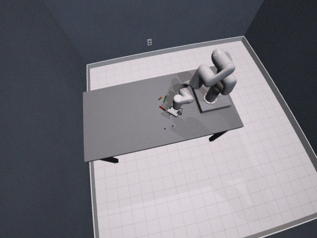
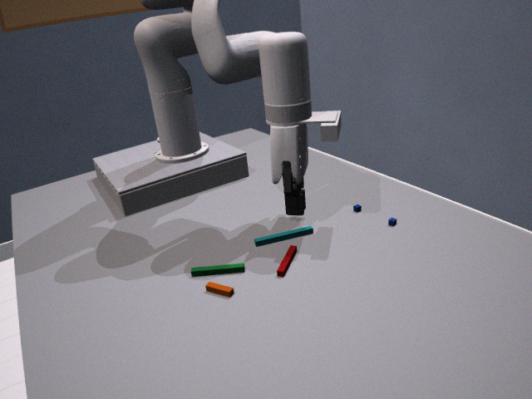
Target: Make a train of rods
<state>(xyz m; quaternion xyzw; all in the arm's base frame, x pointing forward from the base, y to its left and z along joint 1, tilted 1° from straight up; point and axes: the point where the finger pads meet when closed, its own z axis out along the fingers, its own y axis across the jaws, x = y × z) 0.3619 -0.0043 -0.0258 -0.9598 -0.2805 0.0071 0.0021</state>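
gripper [image 2: 295,209]: points straight down, fingers pinched nearly together on a hidden thing; what it is cannot be told, the dark fingers cover it
gripper spot: fingertips down at the table [image 2: 300,343], just behind the turquoise rod's right end as seen from the exterior view
turquoise rod [image 2: 283,236]: flat, not touching any rod
red rod [image 2: 287,260]: flat, just in front of turquoise, ends apart, angled to it
green rod [image 2: 218,269]: flat, left of red, gap between
orange rod [image 2: 219,288]: flat, near green, in front, not touching
blue cubes [image 2: 357,208] [image 2: 391,221]: right of gripper, apart from each other, well away from the rods
train: none laid, no ends meet
arm base [image 2: 129,201]: on table's back left part
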